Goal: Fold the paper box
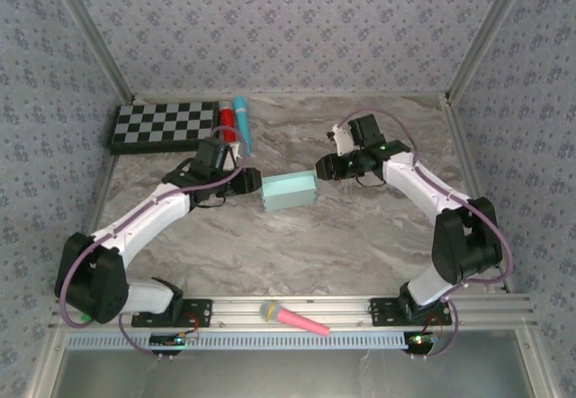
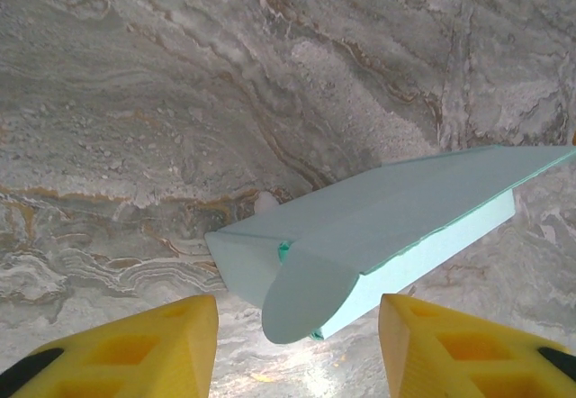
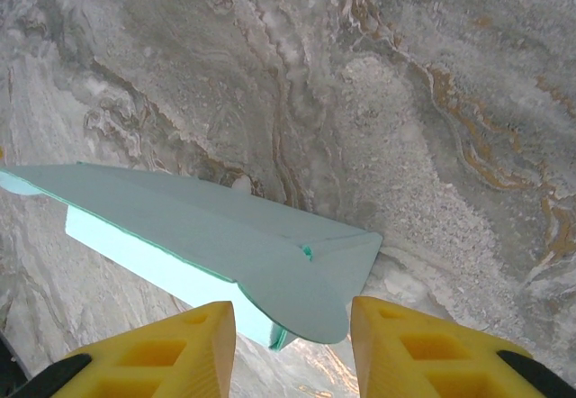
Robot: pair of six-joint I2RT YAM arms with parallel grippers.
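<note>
The pale aqua paper box (image 1: 289,190) stands as a small folded rectangular box on the marble table (image 1: 297,245), between both arms. My left gripper (image 1: 248,181) is open at its left end; in the left wrist view the box (image 2: 378,227) shows a rounded end flap between the yellow fingers (image 2: 153,344), untouched. My right gripper (image 1: 322,167) is open at the right end; in the right wrist view the box (image 3: 225,245) has its rounded flap hanging just ahead of the yellow fingers (image 3: 423,344).
A checkerboard (image 1: 165,125) lies at the back left, with a turquoise marker (image 1: 243,119) and a red marker (image 1: 229,121) beside it. A pink toy microphone with a yellow head (image 1: 292,318) rests on the front rail. Walls close in on three sides.
</note>
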